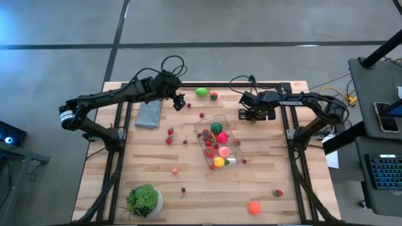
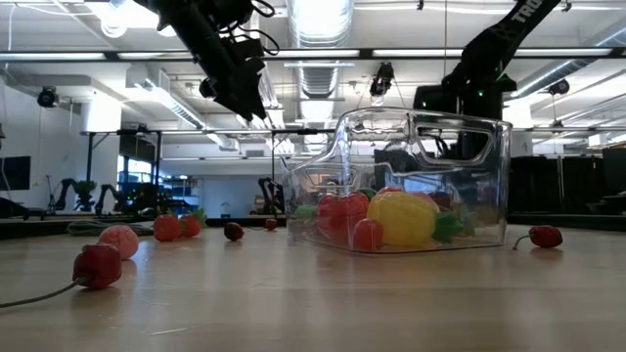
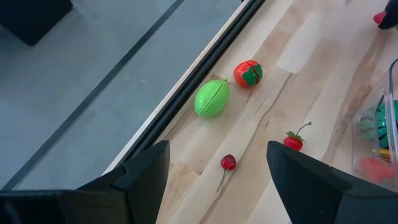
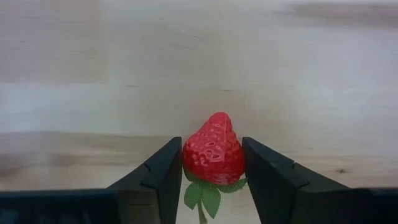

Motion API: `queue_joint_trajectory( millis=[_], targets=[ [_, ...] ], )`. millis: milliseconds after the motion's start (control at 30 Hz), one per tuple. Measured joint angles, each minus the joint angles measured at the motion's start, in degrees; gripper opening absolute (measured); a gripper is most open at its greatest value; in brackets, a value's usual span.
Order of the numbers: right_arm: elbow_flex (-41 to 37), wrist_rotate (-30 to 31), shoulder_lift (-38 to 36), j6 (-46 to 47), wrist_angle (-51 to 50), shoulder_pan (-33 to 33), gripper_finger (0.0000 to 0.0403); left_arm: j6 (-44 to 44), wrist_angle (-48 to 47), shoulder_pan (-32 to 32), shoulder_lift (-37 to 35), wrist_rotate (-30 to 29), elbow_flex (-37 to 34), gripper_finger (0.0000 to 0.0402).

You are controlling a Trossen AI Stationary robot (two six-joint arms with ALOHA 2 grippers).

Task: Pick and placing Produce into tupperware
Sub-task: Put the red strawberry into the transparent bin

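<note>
A pale wooden table (image 1: 188, 188) fills the middle of the overhead picture, with grey floor around it and a workshop behind.

Right of centre near the top edge of the table, the right gripper (image 4: 211, 177) has its two dark fingers pressed against both sides of a red strawberry (image 4: 214, 149), its green leaf poking out below; it appears clamped on the berry, which sits low over the wood.

Just below and left of it lies the clear plastic tub (image 1: 233, 143), slanting through the table's centre. It already holds a striped melon (image 1: 217, 127), a yellow fruit (image 1: 218, 162), pink and red pieces.

The left gripper (image 3: 214, 180) hovers upper left of the tub with its fingers apart and nothing between them, above a small cherry (image 3: 228, 162) and near a green fruit (image 3: 212, 98) by the top edge.

Judging by this, the job looks partly done: berries remain scattered left of the tub, and an orange fruit (image 1: 254, 207) and another strawberry (image 1: 277, 193) wait at lower right.
</note>
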Motion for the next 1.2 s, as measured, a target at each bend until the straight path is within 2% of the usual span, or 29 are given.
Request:
queue_joint_trajectory(
  millis=[167,367,433,600,733,900,1067,1200],
  targets=[
    [3.98,-4.85,-3.96,-4.66,0.06,0.29,0.0154,-0.06,-0.02,0.0,0.0,0.0,0.0,0.0254],
    [12.07,-20.82,-9.78,-21.66,0.38,3.77,0.0155,-3.73,-0.04,0.0,0.0,0.0,0.0,0.0254],
    [14.64,-24.35,-10.67,-27.66,0.34,5.85,0.0155,-5.48,-0.06,0.0,0.0,0.0,0.0,0.0254],
    [19.61,-25.37,-10.12,-41.34,-0.65,10.24,0.0155,-11.8,-1.99,-0.02,0.0,0.01,0.0,0.0254],
    [22.39,-27.22,-6.8,-44.84,-1.17,11.35,0.0155,-21.76,-7.63,-0.02,0.0,0.05,0.0,0.0254],
    [24.86,-25.15,-3.29,-48.09,-2.31,13.93,0.0173,-30.69,-15.09,-0.69,-0.04,0.29,0.0,0.0254],
    [27.1,-13.76,-1.87,-50.88,-5.2,17.1,0.0227,-34.81,-19.31,-3.33,-0.26,0.64,0.0,0.0254],
    [29.54,-5.92,-1.86,-48.29,-6.0,17.58,0.0267,-35.3,-20.71,-4.85,-0.2,1.56,0.0,0.0254]
  ],
)
